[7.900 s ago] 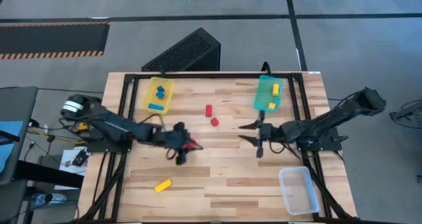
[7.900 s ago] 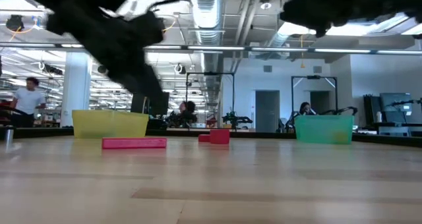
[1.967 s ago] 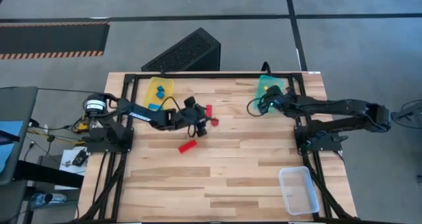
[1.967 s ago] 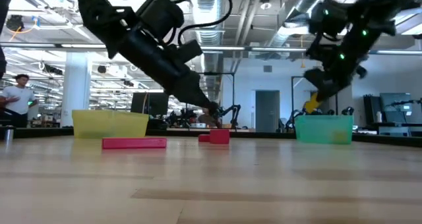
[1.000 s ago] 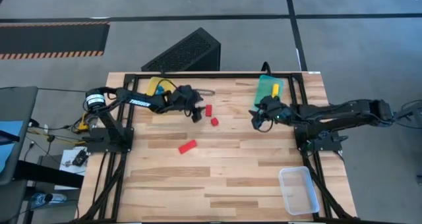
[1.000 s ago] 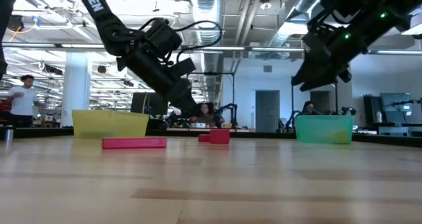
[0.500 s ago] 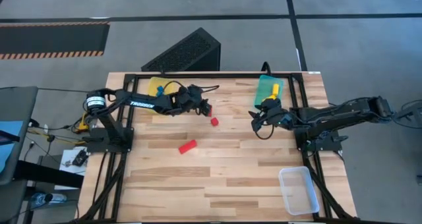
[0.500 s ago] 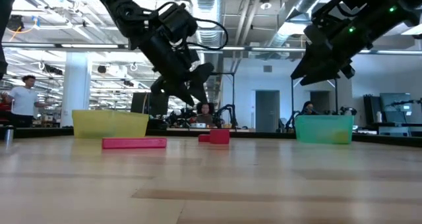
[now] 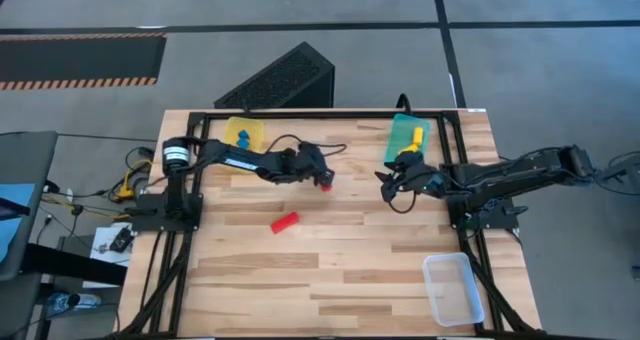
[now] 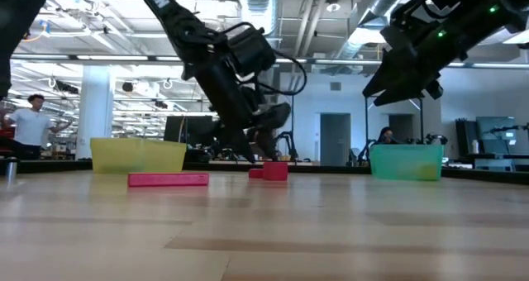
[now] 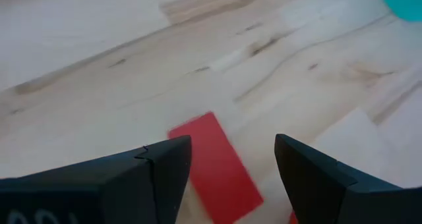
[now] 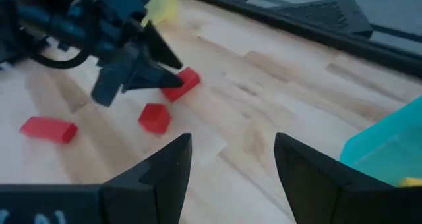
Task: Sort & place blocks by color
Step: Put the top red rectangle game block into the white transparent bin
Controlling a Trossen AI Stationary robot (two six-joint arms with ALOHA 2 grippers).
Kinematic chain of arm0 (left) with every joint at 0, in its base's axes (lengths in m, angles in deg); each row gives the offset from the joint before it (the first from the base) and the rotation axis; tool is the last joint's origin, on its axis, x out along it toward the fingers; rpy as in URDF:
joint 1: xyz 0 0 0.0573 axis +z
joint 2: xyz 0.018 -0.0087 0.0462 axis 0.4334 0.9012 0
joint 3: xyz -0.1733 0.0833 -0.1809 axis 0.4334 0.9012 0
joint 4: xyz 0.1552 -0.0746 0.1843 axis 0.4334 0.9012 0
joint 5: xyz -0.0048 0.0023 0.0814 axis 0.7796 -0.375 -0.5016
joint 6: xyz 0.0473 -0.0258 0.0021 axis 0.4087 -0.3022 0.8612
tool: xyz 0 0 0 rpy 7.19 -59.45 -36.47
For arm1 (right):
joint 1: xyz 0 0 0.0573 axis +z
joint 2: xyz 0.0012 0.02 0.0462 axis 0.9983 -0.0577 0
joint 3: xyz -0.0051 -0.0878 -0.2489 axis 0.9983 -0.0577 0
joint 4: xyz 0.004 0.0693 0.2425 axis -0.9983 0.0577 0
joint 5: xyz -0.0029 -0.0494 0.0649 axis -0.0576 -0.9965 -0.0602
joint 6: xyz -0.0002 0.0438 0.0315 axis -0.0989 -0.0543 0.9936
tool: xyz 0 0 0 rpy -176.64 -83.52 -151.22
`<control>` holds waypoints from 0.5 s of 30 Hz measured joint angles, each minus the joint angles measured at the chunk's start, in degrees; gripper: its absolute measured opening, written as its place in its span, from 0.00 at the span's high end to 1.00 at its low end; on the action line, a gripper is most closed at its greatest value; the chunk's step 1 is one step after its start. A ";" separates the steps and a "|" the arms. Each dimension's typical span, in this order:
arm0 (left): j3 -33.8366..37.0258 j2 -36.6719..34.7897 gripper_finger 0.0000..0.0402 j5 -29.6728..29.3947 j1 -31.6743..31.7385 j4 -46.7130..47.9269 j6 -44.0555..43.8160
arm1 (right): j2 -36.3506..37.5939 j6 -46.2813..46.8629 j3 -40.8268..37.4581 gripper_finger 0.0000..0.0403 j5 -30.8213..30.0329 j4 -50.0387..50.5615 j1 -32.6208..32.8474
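Red blocks (image 12: 178, 84): left gripper (image 11: 227, 168) spread over flat one, seemingly not touching; right gripper (image 12: 227, 161) spread, hovering near teal tray (image 9: 405, 140).

Three red blocks (image 12: 155, 116) (left gripper (image 12: 173, 74) among them) on wood.

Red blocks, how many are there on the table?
3. A long one lies alone mid-table. A short cube and another block sit together under the open left gripper. From above, the gripper partly hides those two, so more could be covered.
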 joint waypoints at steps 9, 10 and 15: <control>-2.93 4.29 0.48 -1.23 -0.83 2.01 -1.48 | 0.00 -0.46 0.02 0.41 -0.28 0.55 1.24; -2.99 4.63 0.48 -1.53 -0.83 2.41 -1.55 | 0.00 -0.48 0.02 0.41 -0.41 0.65 1.21; -3.02 5.17 0.48 -1.91 -1.01 4.90 -0.40 | 0.00 -0.65 0.02 0.41 -0.49 0.89 1.27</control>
